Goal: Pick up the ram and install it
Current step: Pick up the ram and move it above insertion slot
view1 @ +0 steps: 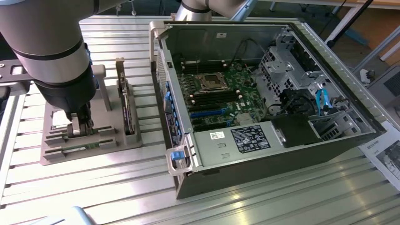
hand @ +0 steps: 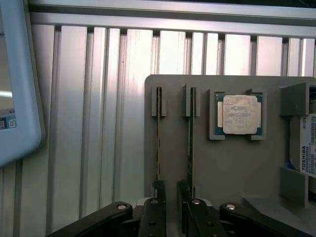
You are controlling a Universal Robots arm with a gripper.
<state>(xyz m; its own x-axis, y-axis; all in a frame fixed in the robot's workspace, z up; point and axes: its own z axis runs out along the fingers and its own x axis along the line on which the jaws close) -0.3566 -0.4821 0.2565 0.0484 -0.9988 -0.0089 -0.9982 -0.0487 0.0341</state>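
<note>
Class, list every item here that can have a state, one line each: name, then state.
gripper: open, holding nothing, low over the holder.
ram sticks: both on edge in holder slots, not lifted.
processor chip: lying flat in its recess.
computer case: side open, motherboard exposed.

Claw (view1: 79, 128) low over grey holder (view1: 53, 154); computer case (view1: 281, 161) open.

exterior high and angled down, wrist close above, sharing grey tray (view1: 62, 157) (hand: 222, 163)
</note>
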